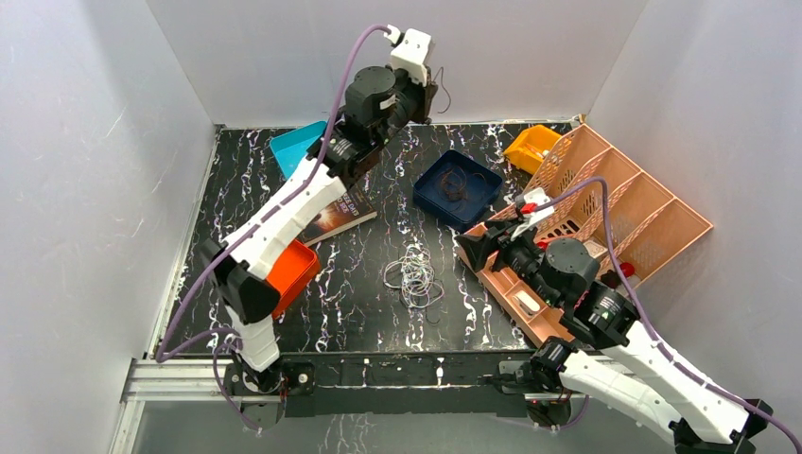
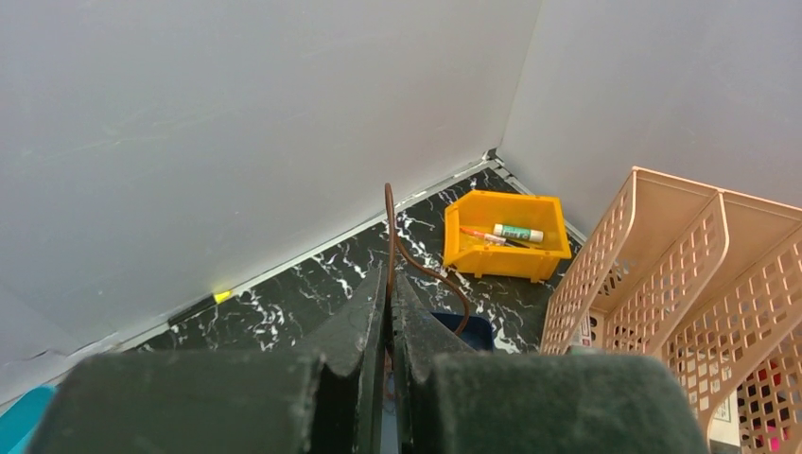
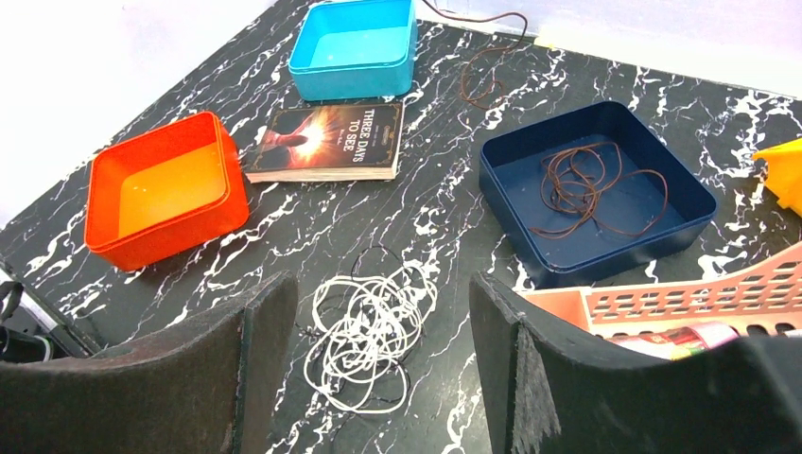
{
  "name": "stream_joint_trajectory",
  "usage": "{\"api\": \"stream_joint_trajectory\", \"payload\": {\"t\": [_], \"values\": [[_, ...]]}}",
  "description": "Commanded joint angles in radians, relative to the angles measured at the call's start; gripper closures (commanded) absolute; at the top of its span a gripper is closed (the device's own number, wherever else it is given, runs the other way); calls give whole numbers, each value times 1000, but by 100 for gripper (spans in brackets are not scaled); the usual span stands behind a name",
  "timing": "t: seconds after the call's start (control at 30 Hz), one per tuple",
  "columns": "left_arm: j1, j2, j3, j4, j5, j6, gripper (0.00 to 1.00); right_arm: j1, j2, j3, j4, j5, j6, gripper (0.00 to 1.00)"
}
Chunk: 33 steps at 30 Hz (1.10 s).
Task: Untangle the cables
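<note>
— Several cables are to be untangled; where are they seen?

— A loose knot of white cables point(image 3: 369, 340) is laid near the middle of the black marbled table point(image 3: 284, 227), with what may be a few darker strands mixed in. A coiled brown cable point(image 3: 591, 189) is kept apart inside the navy tray point(image 3: 615, 257). A lifted brown cable point(image 2: 389, 227) is held high by the back wall, its tail trailing down near that tray.

— How are the grippers set?

— The left gripper point(image 2: 390, 293) is closed tight on the lifted brown cable, which is pinched between the fingers. The right gripper point(image 3: 380, 284) is spread wide to the right of the white knot, with nothing touched.

— How far along is the job judged to be?

— Roughly halfway. Brown appears to be separated from white. The lifted cable is not yet set down, and the white knot is not yet teased apart.

— And the containers?

— Only the brown coil is seen in the navy tray. Nothing is seen inside the orange bin point(image 3: 161, 236) or the teal bin point(image 3: 350, 80). In the yellow bin point(image 2: 501, 260) a small tube point(image 2: 518, 232) and a pen-like stick point(image 2: 478, 235) are laid. What is kept in the pink file rack point(image 2: 681, 284) cannot be made out. A book point(image 3: 331, 142) is laid flat between the teal and orange bins.
</note>
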Motion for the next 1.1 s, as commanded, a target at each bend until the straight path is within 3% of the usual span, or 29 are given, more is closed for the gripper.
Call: {"api": "stream_joint_trajectory", "payload": {"t": [0.0, 0.33, 0.7, 1.07], "values": [[20, 73, 134, 39, 84, -29, 100, 3, -32, 25, -26, 26, 39, 25], [51, 267, 331, 54, 165, -48, 100, 3, -45, 15, -44, 37, 54, 25], [73, 370, 354, 151, 200, -100, 100, 3, -37, 6, -49, 39, 52, 25], [77, 540, 359, 86, 289, -189, 100, 2, -56, -22, -63, 49, 69, 25]]}}
